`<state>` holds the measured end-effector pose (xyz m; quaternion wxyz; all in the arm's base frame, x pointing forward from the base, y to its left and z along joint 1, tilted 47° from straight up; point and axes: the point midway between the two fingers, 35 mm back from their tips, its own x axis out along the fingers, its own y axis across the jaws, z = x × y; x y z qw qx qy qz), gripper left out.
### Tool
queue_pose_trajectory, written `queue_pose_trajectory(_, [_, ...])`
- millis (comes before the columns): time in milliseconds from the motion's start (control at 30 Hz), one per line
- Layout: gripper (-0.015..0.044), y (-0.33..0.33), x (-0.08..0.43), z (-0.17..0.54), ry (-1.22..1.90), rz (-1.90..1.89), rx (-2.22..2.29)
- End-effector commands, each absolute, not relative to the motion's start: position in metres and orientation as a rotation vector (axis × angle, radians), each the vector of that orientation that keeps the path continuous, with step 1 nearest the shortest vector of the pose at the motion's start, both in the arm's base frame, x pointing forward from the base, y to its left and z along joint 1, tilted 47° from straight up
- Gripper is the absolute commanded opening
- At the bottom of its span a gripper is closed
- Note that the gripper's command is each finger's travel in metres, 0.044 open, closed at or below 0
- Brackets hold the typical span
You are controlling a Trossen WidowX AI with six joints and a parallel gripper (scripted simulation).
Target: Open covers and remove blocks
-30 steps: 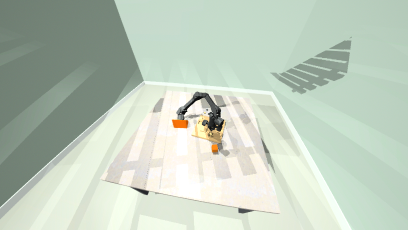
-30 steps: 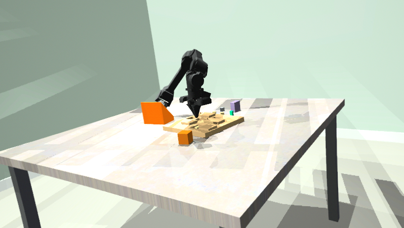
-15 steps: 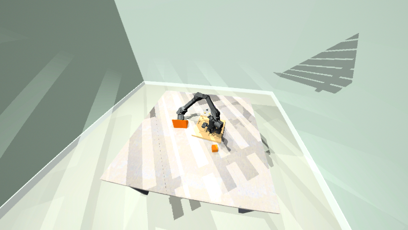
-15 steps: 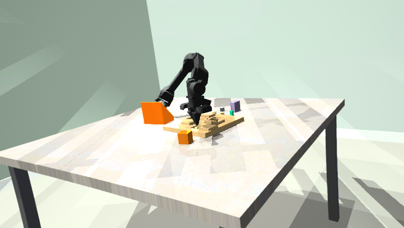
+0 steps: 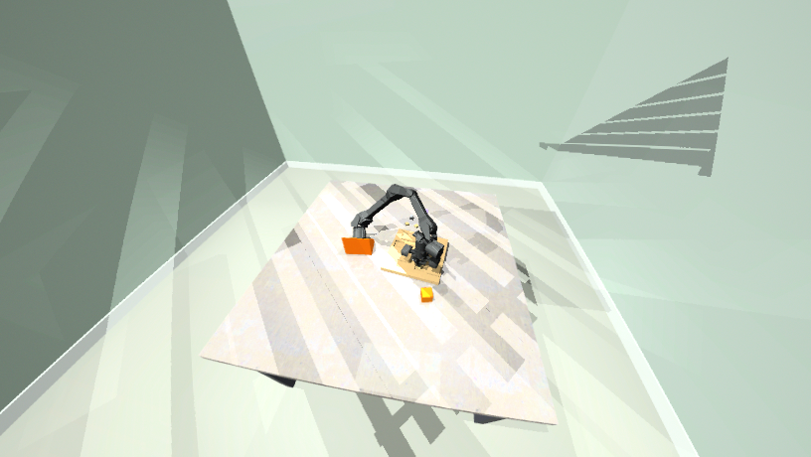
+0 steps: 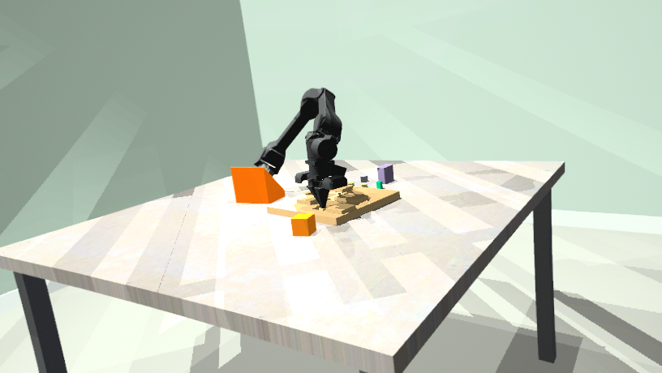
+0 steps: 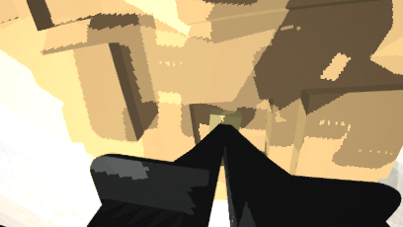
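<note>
The tan wooden puzzle board (image 5: 428,276) (image 6: 384,196) (image 7: 198,74) lies mid-table with raised covers on it. My gripper (image 5: 418,262) (image 6: 323,205) (image 7: 224,130) is shut and empty. It points straight down, with its tip at the board's near-left part. In the wrist view the tip sits at the edge of a small well holding an olive-yellow block (image 7: 224,119). A cover (image 7: 119,94) lies to the well's left. An orange block (image 5: 426,294) (image 6: 303,225) rests on the table in front of the board. A purple block (image 6: 385,173), a green block (image 6: 379,184) and a small grey block (image 6: 363,178) stand behind the board.
The arm's orange base (image 5: 358,244) (image 6: 252,185) stands left of the board. The thin wooden strip (image 6: 282,212) at the board's left front is the board's own edge. The table edge (image 6: 277,324) is far from the board.
</note>
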<state>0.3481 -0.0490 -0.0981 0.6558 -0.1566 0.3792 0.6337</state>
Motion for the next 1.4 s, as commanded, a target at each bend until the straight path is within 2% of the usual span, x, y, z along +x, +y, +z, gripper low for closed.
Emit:
queue_pose_trajectory(0, [0.0000, -0.050, 0.351, -0.101, 0.856, 1.432, -0.355])
queue_pose_trajectory(733, [0.0000, -0.060, 0.352, -0.093, 0.857, 1.431, -0.355])
queue_pose_trajectory(933, [0.0144, -0.072, 0.354, -0.081, 0.858, 1.433, -0.351])
queue_pose_trajectory(1367, [0.0144, -0.094, 0.356, -0.060, 0.858, 1.431, -0.356])
